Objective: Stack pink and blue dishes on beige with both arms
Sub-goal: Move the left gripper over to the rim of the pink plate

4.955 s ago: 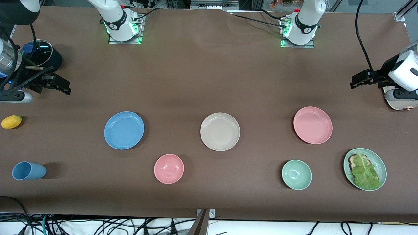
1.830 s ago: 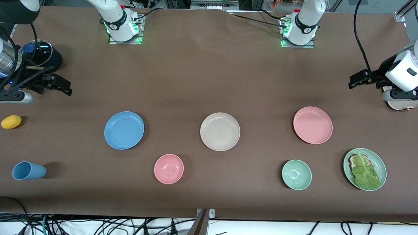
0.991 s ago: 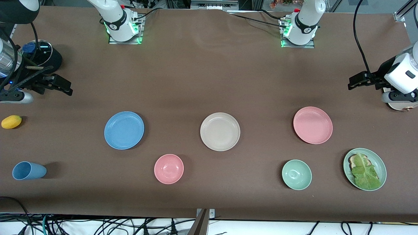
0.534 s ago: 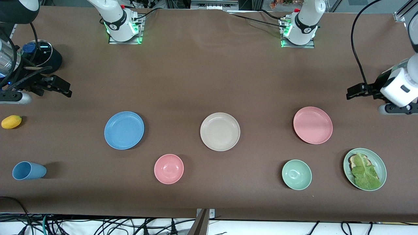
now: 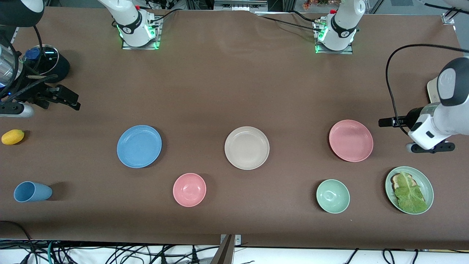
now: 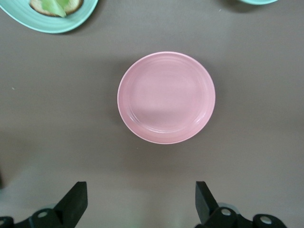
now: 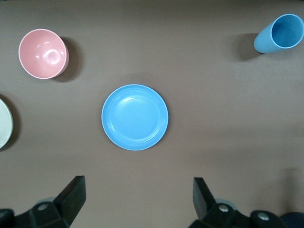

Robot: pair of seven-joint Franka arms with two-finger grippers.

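Three equal plates lie in a row across the table: the light blue plate (image 5: 139, 146) (image 7: 135, 117), the beige plate (image 5: 246, 147) in the middle and the pink plate (image 5: 351, 140) (image 6: 166, 97). My left gripper (image 5: 383, 122) (image 6: 141, 202) hangs open and empty over bare table just off the pink plate's rim, toward the left arm's end. My right gripper (image 5: 71, 99) (image 7: 137, 199) is open and empty over bare table at the right arm's end, well apart from the blue plate.
Nearer the front camera are a pink bowl (image 5: 189, 189), a green bowl (image 5: 332, 196), a green plate with lettuce (image 5: 427, 181) and a blue cup standing upright. A yellow fruit (image 5: 13, 136) and a dark lidded pot (image 5: 45, 60) are at the right arm's end.
My left arm swung down and its gripper came toward the front camera, level with the pink plate. The right gripper barely shifted. No plate has moved.
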